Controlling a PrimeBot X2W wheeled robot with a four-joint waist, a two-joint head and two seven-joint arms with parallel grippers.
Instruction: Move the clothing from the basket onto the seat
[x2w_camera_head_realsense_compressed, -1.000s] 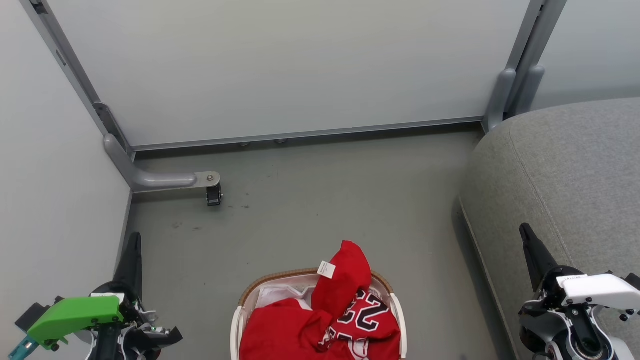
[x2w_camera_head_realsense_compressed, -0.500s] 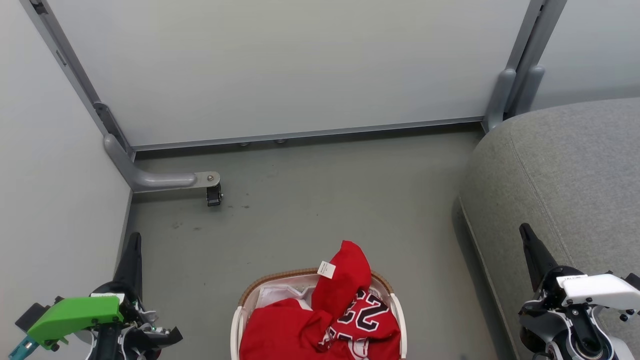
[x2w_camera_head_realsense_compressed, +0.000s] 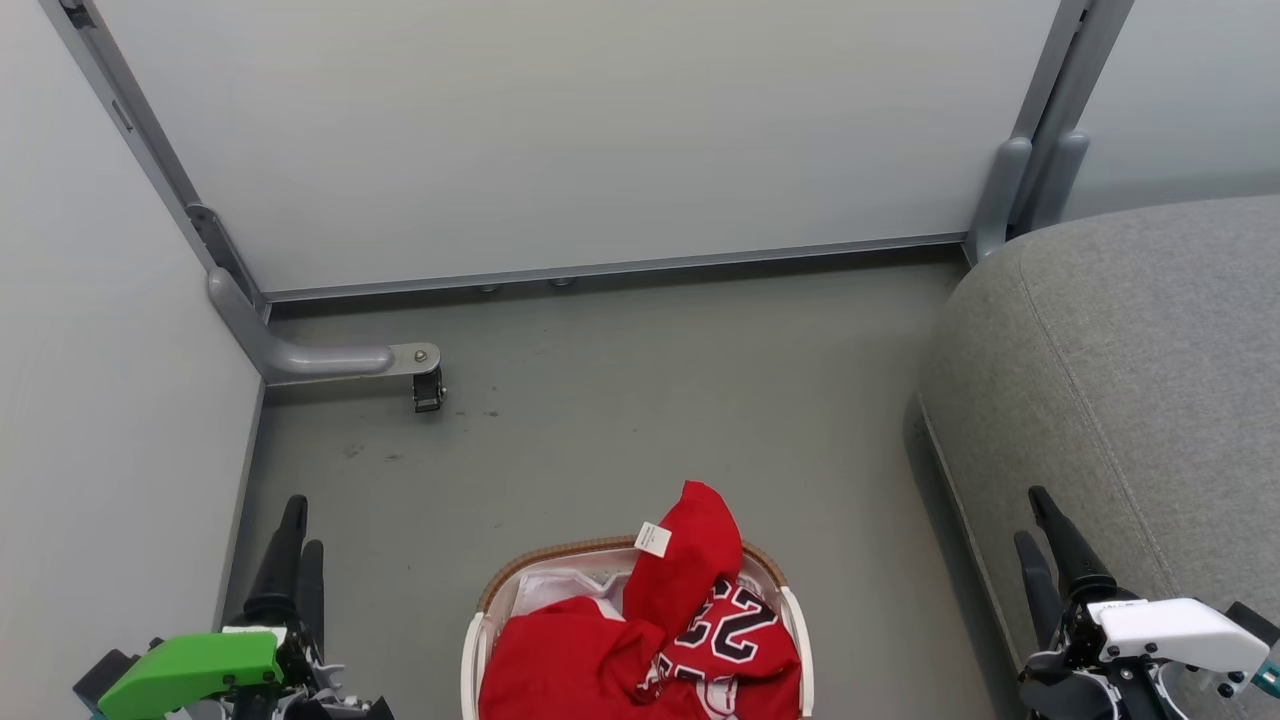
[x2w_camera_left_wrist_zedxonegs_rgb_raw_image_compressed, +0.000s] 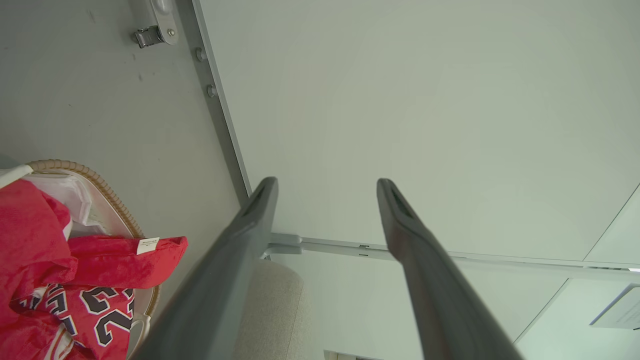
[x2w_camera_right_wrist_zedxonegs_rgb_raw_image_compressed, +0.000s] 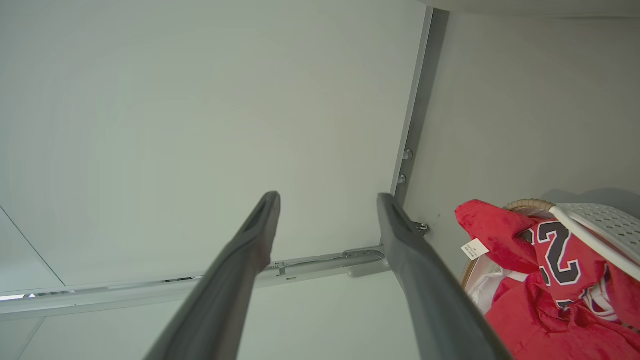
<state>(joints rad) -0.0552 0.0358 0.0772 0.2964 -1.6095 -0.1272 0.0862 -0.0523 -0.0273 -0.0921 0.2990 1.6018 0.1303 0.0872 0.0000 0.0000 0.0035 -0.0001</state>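
Head view: you have one basket (x2w_camera_head_realsense_compressed: 560, 553) on the floor (x2w_camera_head_realsense_compressed: 650, 400), cut off by the bottom edge. One heap of red clothing (x2w_camera_head_realsense_compressed: 590, 660) sits inside it. One piece shows "23"; garment count in the heap, cannot tell. One red fold with one white label (x2w_camera_head_realsense_compressed: 652, 538) rises over the far brown rim. One seat (x2w_camera_head_realsense_compressed: 1130, 380) stands to your right, apart from the basket, with a bare floor strip between. Two grippers: left gripper (x2w_camera_head_realsense_compressed: 303, 523) low left beside the side panel (x2w_camera_head_realsense_compressed: 100, 350), right gripper (x2w_camera_head_realsense_compressed: 1028, 515) low right against the seat's edge. Wrist views show both pairs of fingers apart. Open floor runs ahead to the back panel (x2w_camera_head_realsense_compressed: 600, 140); one caster (x2w_camera_head_realsense_compressed: 428, 390) far left.
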